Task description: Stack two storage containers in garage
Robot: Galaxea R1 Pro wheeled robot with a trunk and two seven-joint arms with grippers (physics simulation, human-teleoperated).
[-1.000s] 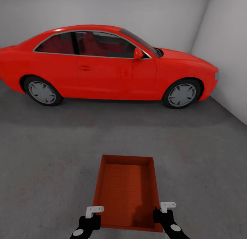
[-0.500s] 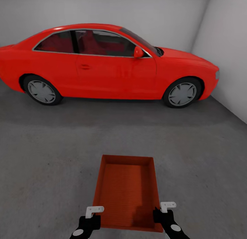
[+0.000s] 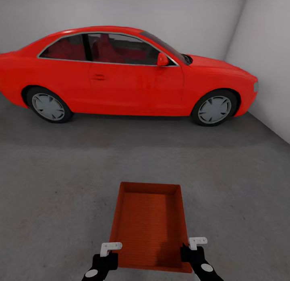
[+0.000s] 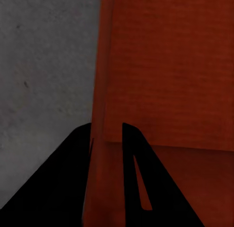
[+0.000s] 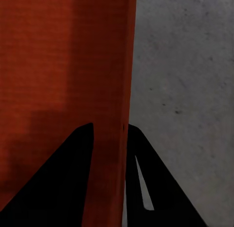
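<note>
I have one storage container (image 3: 149,226) in the lower middle of the head frame, open top up, long axis running away from me toward the car, held by its two long walls near the close end. My left hand (image 3: 105,255) grips the left wall and my right hand (image 3: 193,251) grips the right wall. The head view gives me only the black hands and white finger parts at the rim; the wrist views show the grip itself. In the left wrist view the left hand (image 4: 107,139) has a dark finger on each side of the rust-red wall, clenched on it, and in the right wrist view the right hand (image 5: 109,134) pinches its wall the same way. I cannot tell whether the container touches the floor (image 3: 60,184) or hangs just above it. Grey concrete lies open on both sides and ahead, up to the red car (image 3: 125,75) parked broadside across the upper frame. White walls (image 3: 266,51) close in behind the car and at the right. The container's near edge is in view just above the bottom.
</note>
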